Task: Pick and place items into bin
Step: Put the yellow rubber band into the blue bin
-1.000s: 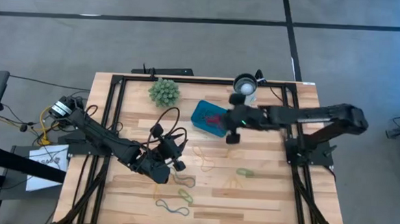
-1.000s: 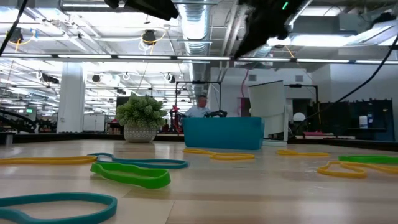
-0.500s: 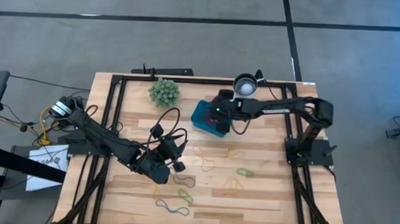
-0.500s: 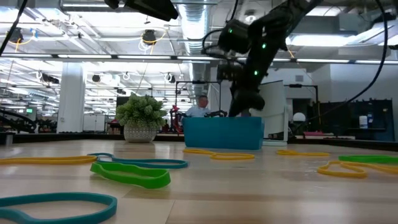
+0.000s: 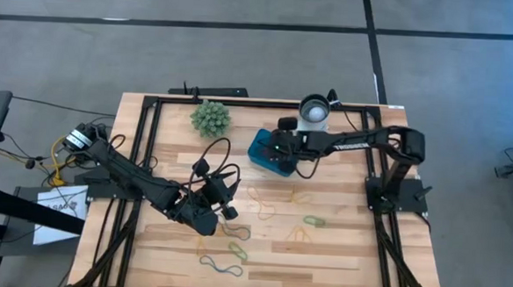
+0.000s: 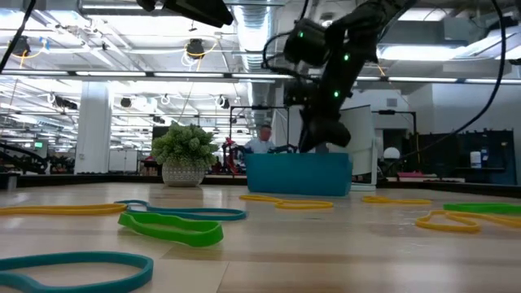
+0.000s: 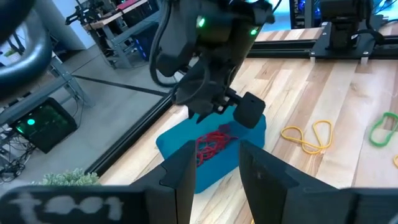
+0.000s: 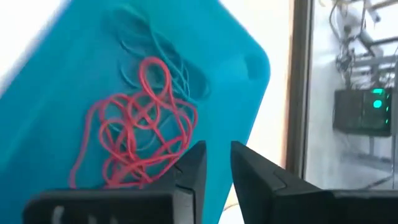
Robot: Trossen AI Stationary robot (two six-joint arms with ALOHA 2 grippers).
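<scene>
We find the right claw [image 5: 278, 149] poised over the teal bin [image 5: 263, 153], which sits at about 12 o'clock from counter [image 5: 339, 253] centre; its fingers stand slightly parted, gripping nothing. A red band tangle [image 8: 140, 134] lies inside the bin. Loose bands, among them a yellow one [image 5: 260, 201], lie at 6 o'clock of the bin. The left claw [image 5: 229, 205] hovers at 7 o'clock, parted, empty.

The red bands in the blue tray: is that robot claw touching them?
Cannot tell. In the right wrist view the right end effector hangs just over the red bands in the bin; no view plainly shows contact or gap.
</scene>
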